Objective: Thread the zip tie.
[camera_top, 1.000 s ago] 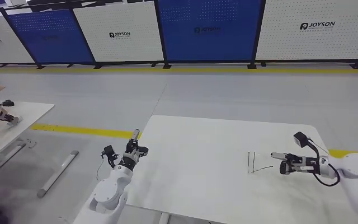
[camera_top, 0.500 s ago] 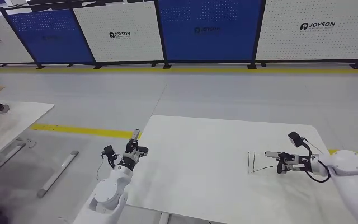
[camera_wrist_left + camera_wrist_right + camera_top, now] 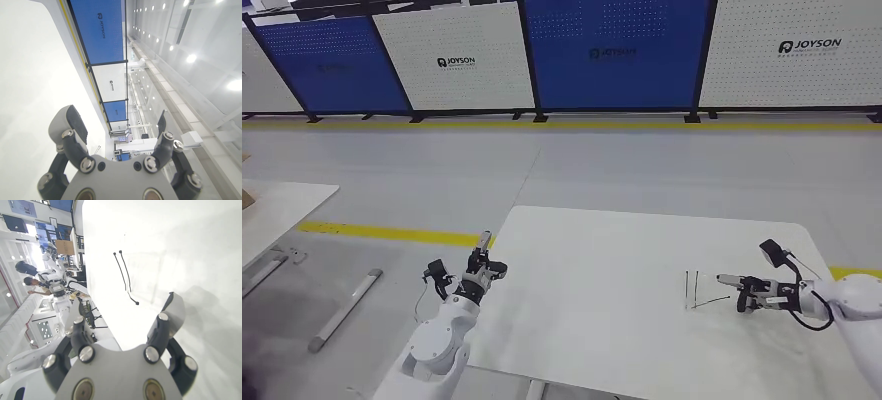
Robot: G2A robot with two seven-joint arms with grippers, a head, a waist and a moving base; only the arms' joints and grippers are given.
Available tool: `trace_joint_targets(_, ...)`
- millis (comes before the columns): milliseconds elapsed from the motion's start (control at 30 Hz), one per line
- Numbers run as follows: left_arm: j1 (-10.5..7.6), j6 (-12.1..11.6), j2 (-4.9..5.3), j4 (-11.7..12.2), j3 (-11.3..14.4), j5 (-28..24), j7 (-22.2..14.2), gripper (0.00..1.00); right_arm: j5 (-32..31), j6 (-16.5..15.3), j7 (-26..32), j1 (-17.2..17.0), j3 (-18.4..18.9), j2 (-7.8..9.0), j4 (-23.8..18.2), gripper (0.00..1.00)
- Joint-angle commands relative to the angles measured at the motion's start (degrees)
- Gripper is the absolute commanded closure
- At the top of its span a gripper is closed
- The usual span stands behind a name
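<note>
Both jaws spread wide, zip ties (image 3: 126, 271) flat just ahead of right pair

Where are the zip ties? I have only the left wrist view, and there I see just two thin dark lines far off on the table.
Observer: Three black zip ties lie on the white table, just ahead of the right gripper.
Operator: Does that gripper hold one?
Observer: No. It is open and empty, apart from the ties.
Operator: How do they lie?
Observer: Two ties lie side by side; the third tie lies at an angle, head end nearest the gripper.
</note>
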Motion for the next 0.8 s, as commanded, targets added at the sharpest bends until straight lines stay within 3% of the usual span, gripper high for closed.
trace_joint_targets(0, 0.00, 0.00, 0.00, 0.00, 0.00, 0.00, 0.00, 0.00, 0.04, 0.07, 0.17, 0.00, 0.08, 0.01, 0.20, 0.40)
trace_joint_targets(200, 0.00, 0.00, 0.00, 0.00, 0.00, 0.00, 0.00, 0.00, -0.52, 1.15, 0.32, 0.22, -0.20, -0.16, 0.91, 0.34)
trace_joint_targets(267, 0.00, 0.00, 0.00, 0.00, 0.00, 0.00, 0.00, 0.00, -0.71, 1.48, 0.15, 0.37, -0.51, -0.37, 1.15, 0.46)
trace_joint_targets(367, 0.00, 0.00, 0.00, 0.00, 0.00, 0.00, 0.00, 0.00, -0.73, 1.50, 0.18, 0.62, -0.76, -0.58, 1.65, 0.51)
trace_joint_targets(567, 0.00, 0.00, 0.00, 0.00, 0.00, 0.00, 0.00, 0.00, -0.81, 1.34, 0.40, 1.20, -0.96, -0.88, 2.96, 0.58)
trace_joint_targets(700, 0.00, 0.00, 0.00, 0.00, 0.00, 0.00, 0.00, 0.00, -1.43, 1.73, 0.27, 1.51, -1.39, -1.13, 3.51, 0.56)
trace_joint_targets(767, 0.00, 0.00, 0.00, 0.00, 0.00, 0.00, 0.00, 0.00, -1.60, 1.84, 0.04, 1.62, -1.61, -1.31, 3.73, 0.61)
